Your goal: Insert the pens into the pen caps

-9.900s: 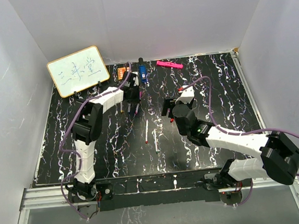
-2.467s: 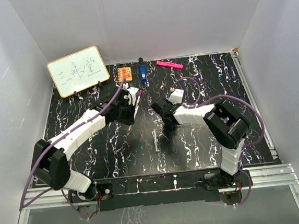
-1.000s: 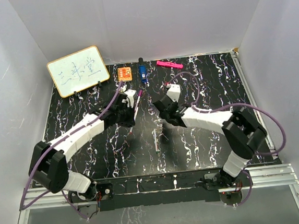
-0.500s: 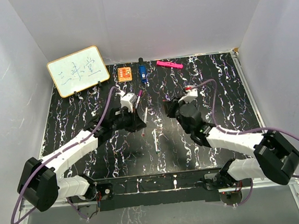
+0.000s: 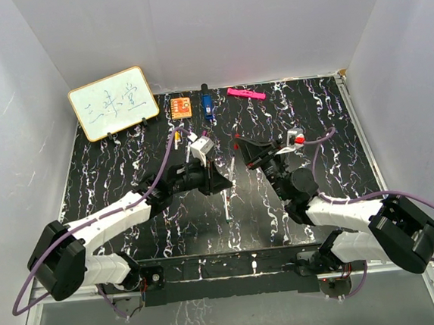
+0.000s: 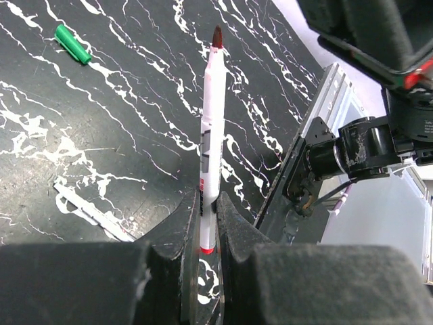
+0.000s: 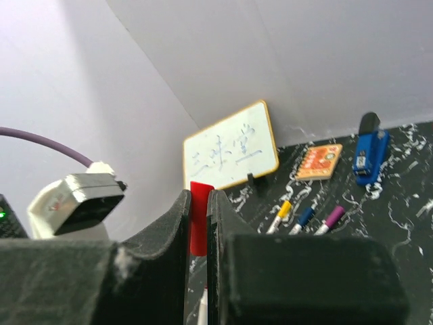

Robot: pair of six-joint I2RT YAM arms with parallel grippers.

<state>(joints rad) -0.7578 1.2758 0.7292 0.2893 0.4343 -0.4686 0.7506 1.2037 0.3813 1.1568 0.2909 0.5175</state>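
Note:
My left gripper [image 6: 208, 201] is shut on the lower end of a white pen [image 6: 210, 115], whose dark red tip points up and away from the fingers. From above, this gripper [image 5: 221, 179] hangs over the table's middle with the pen [image 5: 232, 166] aimed at the right gripper [image 5: 243, 144]. That right gripper [image 7: 197, 198] is shut on a red pen cap [image 7: 198, 215], which sticks out past the fingertips. Pen tip and cap [image 5: 236, 136] are close but apart. A green cap [image 6: 72, 44] lies loose on the table. A second bare pen [image 5: 226, 205] lies flat below the grippers.
Three capped pens, yellow [image 7: 283, 211], blue [image 7: 304, 217] and purple [image 7: 331, 218], lie near the back. Behind them stand a whiteboard [image 5: 113, 102], an orange square [image 5: 181, 106], a blue block [image 5: 207, 105] and a pink bar [image 5: 246, 94]. White walls close in the table.
Both arms have swung in towards the middle and nearer the front, each now holding its piece. The pen and the red cap now face each other more closely than half a second ago.

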